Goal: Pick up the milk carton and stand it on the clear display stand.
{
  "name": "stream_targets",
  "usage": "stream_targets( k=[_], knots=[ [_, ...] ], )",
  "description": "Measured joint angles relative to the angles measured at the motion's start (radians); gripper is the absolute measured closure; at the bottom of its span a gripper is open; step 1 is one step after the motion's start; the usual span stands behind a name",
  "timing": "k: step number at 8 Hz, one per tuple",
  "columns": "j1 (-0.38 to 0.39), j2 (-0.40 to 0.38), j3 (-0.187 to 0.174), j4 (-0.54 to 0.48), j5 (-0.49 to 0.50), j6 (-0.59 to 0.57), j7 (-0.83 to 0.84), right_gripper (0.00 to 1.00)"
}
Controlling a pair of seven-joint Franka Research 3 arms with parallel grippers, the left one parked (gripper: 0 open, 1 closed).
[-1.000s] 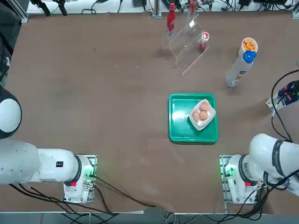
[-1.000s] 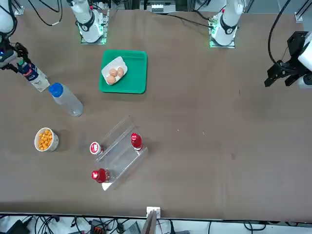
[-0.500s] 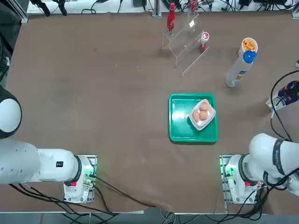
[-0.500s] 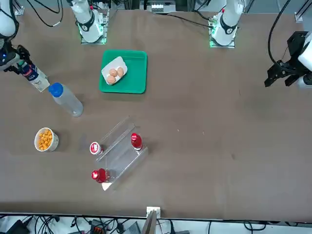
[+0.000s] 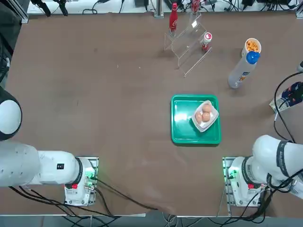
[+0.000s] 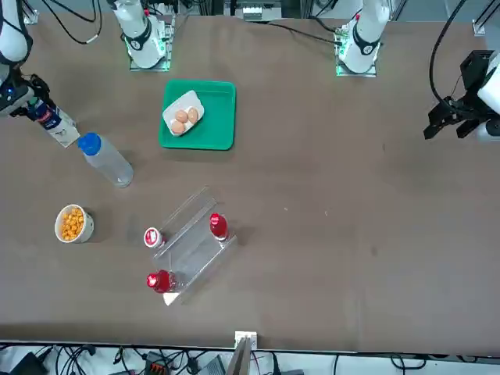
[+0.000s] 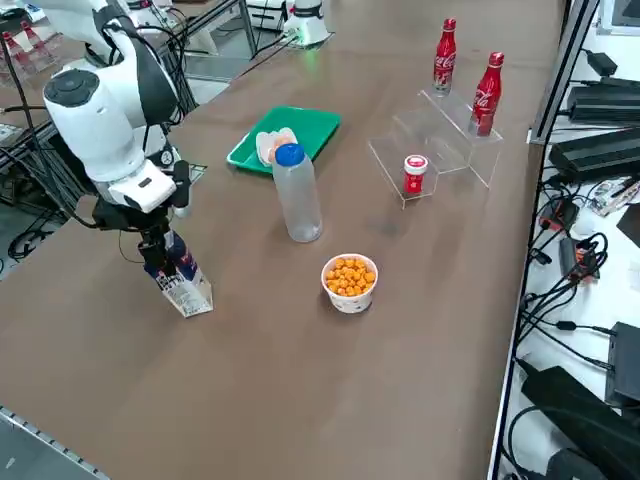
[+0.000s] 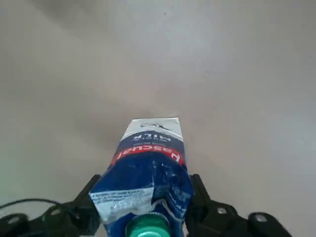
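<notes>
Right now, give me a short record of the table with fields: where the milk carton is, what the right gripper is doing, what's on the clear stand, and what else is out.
milk carton: upright on the table, at its right edge
right gripper: at the carton's top, a finger on each side
clear display stand: two cola bottles and a red can on it, no carton
elsewhere: green tray with eggs, blue-capped bottle, snack cup

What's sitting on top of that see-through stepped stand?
Two slim red cola bottles stand on the clear display stand. A small red can stands at its low end; whether on it or beside it is unclear.
</notes>
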Motion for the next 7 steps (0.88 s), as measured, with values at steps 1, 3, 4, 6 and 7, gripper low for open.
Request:
stream_targets(
  k=[1,3,4,6,7],
  knots=[
    [0.0,-0.001,0.0,0.0,0.0,0.0,0.0,0.31],
    [0.0,-0.004,0.002,0.002,0.0,-0.001,-0.002,0.45],
    [0.0,-0.008,0.005,0.005,0.0,-0.002,-0.003,0.47],
    [0.005,-0.036,0.016,0.027,0.0,-0.015,-0.003,0.49],
    [0.014,-0.05,0.021,0.055,0.0,-0.045,-0.003,0.49]
  ],
)
